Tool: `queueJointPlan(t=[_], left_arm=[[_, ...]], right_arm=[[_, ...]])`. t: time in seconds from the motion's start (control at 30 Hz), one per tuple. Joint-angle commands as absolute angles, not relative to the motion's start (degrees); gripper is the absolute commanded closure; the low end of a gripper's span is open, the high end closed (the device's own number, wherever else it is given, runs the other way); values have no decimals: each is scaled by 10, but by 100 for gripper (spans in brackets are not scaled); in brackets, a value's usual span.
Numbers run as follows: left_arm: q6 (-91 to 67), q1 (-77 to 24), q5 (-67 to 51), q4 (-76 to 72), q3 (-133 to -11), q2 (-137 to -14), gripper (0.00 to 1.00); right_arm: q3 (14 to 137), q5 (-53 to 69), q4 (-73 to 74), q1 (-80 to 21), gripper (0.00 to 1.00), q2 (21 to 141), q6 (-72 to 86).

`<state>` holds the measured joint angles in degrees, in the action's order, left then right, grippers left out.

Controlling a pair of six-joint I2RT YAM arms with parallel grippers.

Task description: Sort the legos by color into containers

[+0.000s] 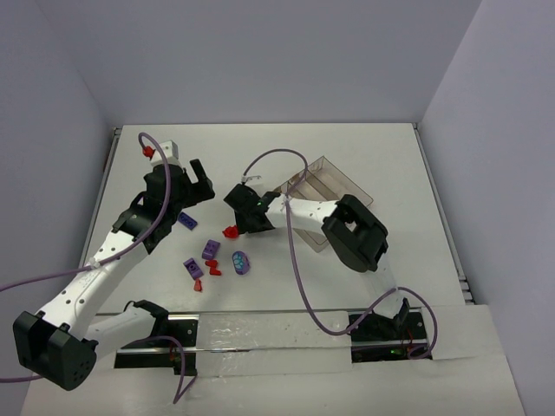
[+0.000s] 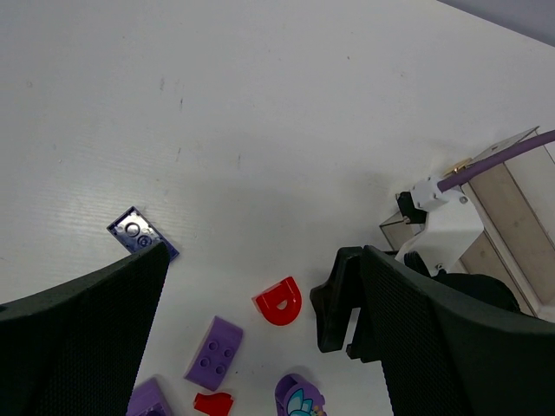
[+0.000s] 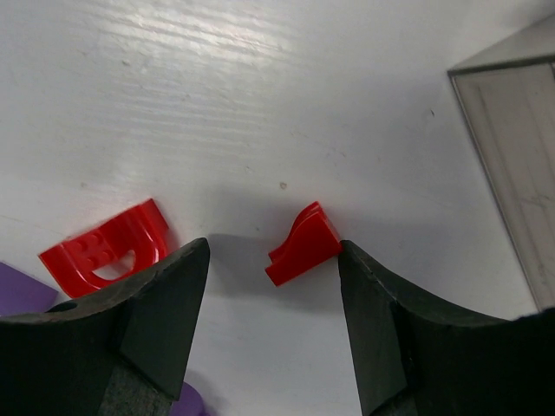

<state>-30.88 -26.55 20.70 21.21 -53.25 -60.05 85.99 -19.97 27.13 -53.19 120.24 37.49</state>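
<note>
White tabletop (image 1: 347, 156) bears red, purple legos (image 1: 211, 250) beside clear tray (image 1: 340, 184).

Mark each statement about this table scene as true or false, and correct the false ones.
1. The right jaws stand either side of a small red lego. True.
2. The left jaws are shut on a purple lego. False: they are wide open, holding nothing.
3. The clear tray lies on the right arm's side of the table. True.
4. The red arch-shaped lego lies in the tray. False: it lies on the table, outside the right jaws.
</note>
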Motion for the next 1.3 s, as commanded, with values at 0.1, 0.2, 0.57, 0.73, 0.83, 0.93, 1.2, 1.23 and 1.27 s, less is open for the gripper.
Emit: queueJointPlan(t=[0.1,0.2,0.57,0.73,0.83,0.93,1.2,1.23,1.27], left_arm=[[-299,-268,220,215,-547,-588,1],[-301,-268,218,215,-546,-589,1],[-301,-268,214,212,-542,-592,1],[-302,-268,212,213,-543,-595,1],[-306,-268,209,214,-544,-599,1],[-308,-268,202,216,-551,-611,1],[-318,-268,191,208,-555,-616,1],[-318,-268,190,207,-553,-615,1],[-318,-268,189,206,-553,-616,1]], right_arm=[[906,-207,277,-529,32,1239,370],[920,-211,285,-529,35,1247,361],[913,-237,300,-535,65,1234,345],[936,-209,312,-534,81,1212,321],[952,-213,319,-531,94,1182,295],[952,-225,320,-520,95,1141,278],[868,-208,295,-427,94,998,265],[856,-207,290,-415,94,984,265],[844,-205,283,-398,94,966,266]])
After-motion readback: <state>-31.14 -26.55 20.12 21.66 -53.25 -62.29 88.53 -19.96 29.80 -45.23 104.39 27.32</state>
